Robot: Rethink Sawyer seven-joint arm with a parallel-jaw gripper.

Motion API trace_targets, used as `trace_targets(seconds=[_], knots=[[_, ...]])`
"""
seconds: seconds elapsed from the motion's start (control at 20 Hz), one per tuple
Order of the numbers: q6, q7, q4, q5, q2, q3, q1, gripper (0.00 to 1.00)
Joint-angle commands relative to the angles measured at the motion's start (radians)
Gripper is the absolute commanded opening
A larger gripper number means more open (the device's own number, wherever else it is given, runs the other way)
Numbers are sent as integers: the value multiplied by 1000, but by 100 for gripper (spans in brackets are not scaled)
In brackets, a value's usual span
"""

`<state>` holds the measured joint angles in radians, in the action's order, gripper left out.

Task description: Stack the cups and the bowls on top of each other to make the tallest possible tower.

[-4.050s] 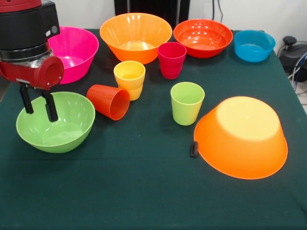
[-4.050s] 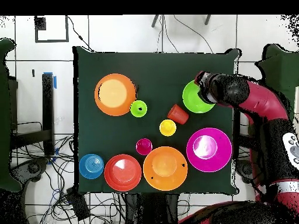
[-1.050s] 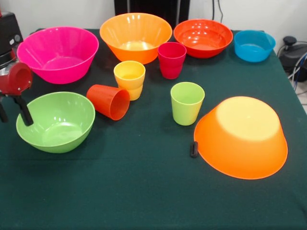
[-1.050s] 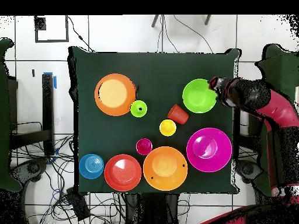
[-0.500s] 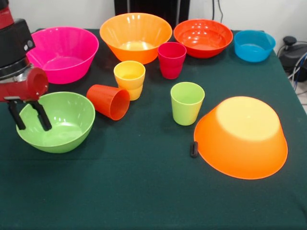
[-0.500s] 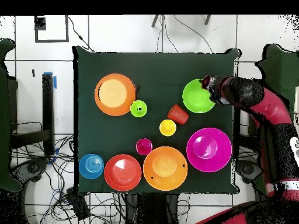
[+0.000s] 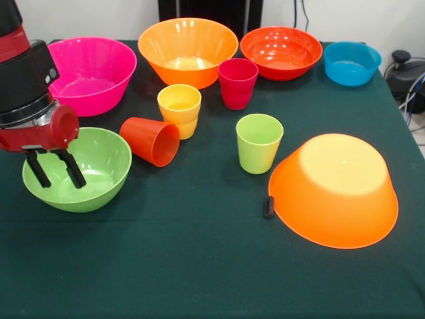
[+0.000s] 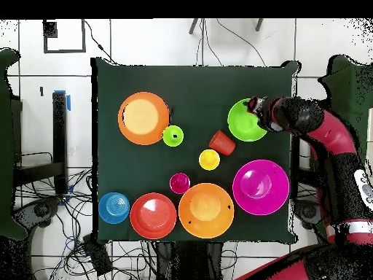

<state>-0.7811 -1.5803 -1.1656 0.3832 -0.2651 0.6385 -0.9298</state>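
Two black fingers of the pincer (image 7: 54, 174) hang spread apart and empty, tips dipping inside the glossy lime green plastic bowl (image 7: 89, 174), which sits upright at the bench's (image 7: 199, 266) edge on the front view's left. One finger is near the bowl's outer rim, the other over its hollow, so a grasp on that wall looks like the move in hand. Well apart across the bench lies the large orange plastic bowl (image 7: 339, 189), upside down, a likely tower base; nothing is stacked yet
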Motion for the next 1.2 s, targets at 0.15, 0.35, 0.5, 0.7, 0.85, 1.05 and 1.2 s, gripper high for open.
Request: trace_targets(seconds=[0.15,0.35,0.5,0.7,0.85,1.05,1.2], knots=[[-124,309,48,65,9,33,29,100],[-141,303,53,61,8,34,27,100],[-160,297,56,54,0,36,29,100],[-184,272,45,44,-30,32,27,100],[-197,263,53,47,-45,23,27,100],[-150,205,16,75,-96,-14,33,100],[-126,160,-10,105,-161,-53,51,100]])
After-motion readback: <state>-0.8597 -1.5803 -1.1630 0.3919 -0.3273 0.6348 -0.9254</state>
